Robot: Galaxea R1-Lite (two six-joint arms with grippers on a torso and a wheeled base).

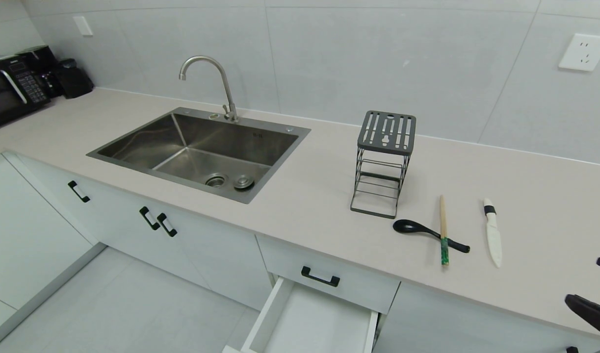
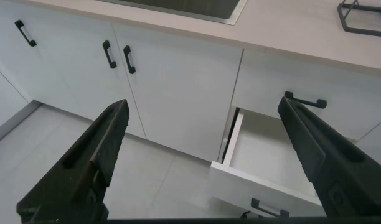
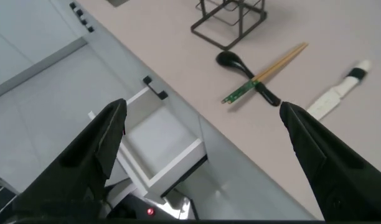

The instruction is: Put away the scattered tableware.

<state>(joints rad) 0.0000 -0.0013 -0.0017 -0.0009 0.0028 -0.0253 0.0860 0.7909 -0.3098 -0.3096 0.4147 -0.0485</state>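
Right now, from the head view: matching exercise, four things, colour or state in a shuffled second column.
Things
1. spoon
2. chopsticks
3. knife
4. drawer

Colour or state
A. white with a black band
B. pulled open
C. all black
D. wood with a green end

Pairs: 1-C, 2-D, 3-A, 4-B

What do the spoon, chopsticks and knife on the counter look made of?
Spoon: glossy black, likely plastic or lacquer; highlights on its bowl.
Chopsticks: pale matte wood or bamboo, green patterned end.
Knife: matte white, perhaps ceramic or plastic, black band.
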